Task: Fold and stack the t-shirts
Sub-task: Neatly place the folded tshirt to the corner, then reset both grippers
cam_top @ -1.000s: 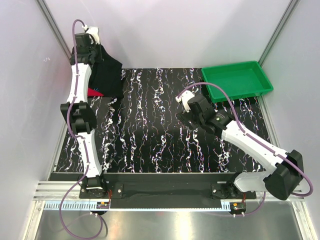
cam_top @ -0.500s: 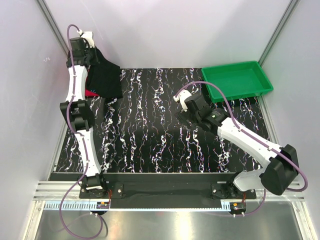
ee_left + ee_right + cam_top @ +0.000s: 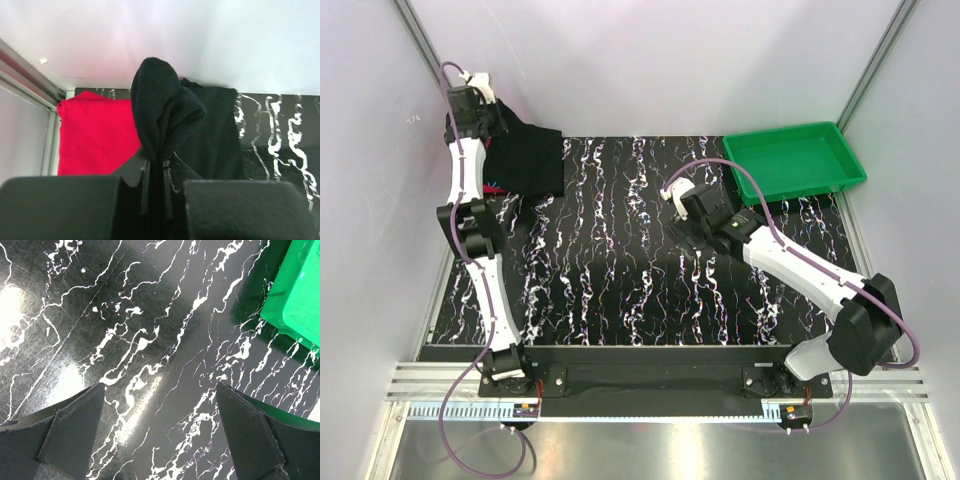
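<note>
1. Black shirt (image 3: 528,160) is hoisted by one fold at the far-left corner of the surface (image 3: 620,280), with the red shirt (image 3: 95,132) flat beside it.
2. Left jaws are pinched tight on that bunched black fold.
3. Right jaws gape wide and empty over mid-surface.
4. Black shirt looks already folded; next, the left jaws lower it onto the red one and let go.

**Two arms out, posed unlike**

The left arm (image 3: 467,170) is stretched from its base toward 11 o'clock, with the wrist raised high. The left gripper (image 3: 156,175) is seen clamped on the black t-shirt (image 3: 165,110). The right arm (image 3: 800,272) is extended toward 10 o'clock, its elbow low. The right gripper (image 3: 160,435) is shown with its fingers spread wide, apparently pointed downward.
</note>
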{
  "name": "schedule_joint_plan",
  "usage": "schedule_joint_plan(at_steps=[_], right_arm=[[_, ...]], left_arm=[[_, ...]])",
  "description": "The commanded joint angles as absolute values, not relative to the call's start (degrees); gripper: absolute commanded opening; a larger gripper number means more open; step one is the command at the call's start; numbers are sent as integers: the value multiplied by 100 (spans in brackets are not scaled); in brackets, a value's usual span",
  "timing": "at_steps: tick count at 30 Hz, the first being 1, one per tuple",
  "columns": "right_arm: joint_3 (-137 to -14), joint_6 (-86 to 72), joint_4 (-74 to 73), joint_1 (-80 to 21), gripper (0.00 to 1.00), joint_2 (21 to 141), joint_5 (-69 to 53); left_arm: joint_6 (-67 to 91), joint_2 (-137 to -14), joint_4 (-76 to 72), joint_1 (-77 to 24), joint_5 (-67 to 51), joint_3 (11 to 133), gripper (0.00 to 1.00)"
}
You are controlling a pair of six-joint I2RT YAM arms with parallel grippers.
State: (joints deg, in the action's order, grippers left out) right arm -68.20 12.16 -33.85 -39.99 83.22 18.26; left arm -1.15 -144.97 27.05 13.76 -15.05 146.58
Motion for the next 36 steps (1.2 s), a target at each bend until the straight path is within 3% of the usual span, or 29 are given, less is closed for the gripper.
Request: schedule_joint_plan(at_steps=[1, 4, 5, 7, 8, 9, 16, 20, 29, 35, 36], right_arm=[[-7110, 1090, -3296, -3946, 100, 8376, 1714], [-7102, 1046, -3331, -3938, 100, 8376, 1688], [-7093, 1028, -3366, -3938, 100, 8359, 1670], [-7075, 967, -3384, -3938, 100, 8297, 1652], [-7066, 941, -3401, -3946, 100, 8262, 1644], [-7032, 880, -3410, -3946, 100, 8192, 1591], [-6830, 572, -3437, -3938, 100, 7639, 1477], [-6566, 107, -3419, -3946, 100, 7190, 1389], [-5266, -1984, -2910, -3929, 100, 5504, 1274], [-3816, -4268, -2611, -3920, 100, 3703, 1520], [-3406, -4968, -2610, -3920, 100, 3222, 1521]], left_arm=[[-17, -14581, 2057, 1529, -1644, 15029, 12], [-9, -14660, 1995, 1608, -1179, 15055, 27], [-17, -14651, 1960, 1635, -856, 15064, 53], [193, -14617, 1925, 1670, -677, 15135, 73], [219, -14538, 1873, 1653, -633, 15126, 96], [246, -14485, 1863, 1635, -615, 15109, 99], [184, -13607, 2170, 1292, -536, 14547, 99], [421, -12369, 2197, 776, -501, 13091, 99], [2492, -8637, 1355, -1341, -1458, 7330, 99], [4152, -6209, 275, -1916, -2766, 4052, 99], [4436, -5326, 29, -1916, -2977, 3599, 99]])
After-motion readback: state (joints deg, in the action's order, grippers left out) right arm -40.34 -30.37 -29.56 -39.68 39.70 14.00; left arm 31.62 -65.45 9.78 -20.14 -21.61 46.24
